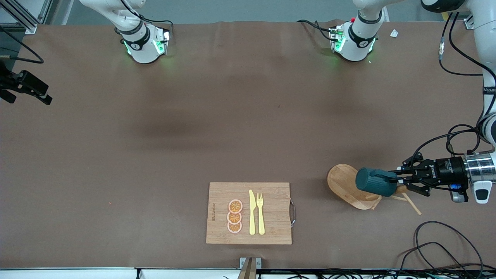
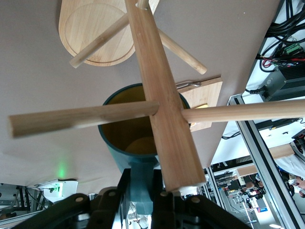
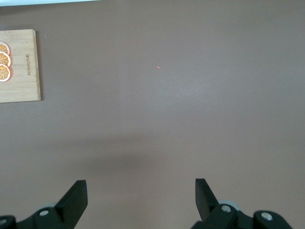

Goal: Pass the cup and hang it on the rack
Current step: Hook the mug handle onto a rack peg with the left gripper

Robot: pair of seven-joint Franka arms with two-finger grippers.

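The dark teal cup [image 1: 376, 181] lies on its side in the air over the wooden rack [image 1: 343, 182], at the left arm's end of the table. My left gripper [image 1: 396, 180] is shut on the cup's handle [image 2: 143, 183]. In the left wrist view the yellow inside of the cup [image 2: 125, 136] faces the camera, partly hidden by the rack's post [image 2: 162, 105] and a peg [image 2: 81, 119] crossing its mouth. I cannot tell whether the handle touches a peg. My right gripper [image 3: 140, 188] is open over bare table with nothing between its fingers, at the right arm's end [image 1: 40, 95].
A wooden cutting board [image 1: 271, 217] with orange slices [image 1: 235, 216], a yellow knife [image 1: 252, 212] and a fork [image 1: 260, 213] lies near the front edge, toward the middle. Loose black cables [image 1: 445, 248] curl on the table beside the rack, nearer the front camera.
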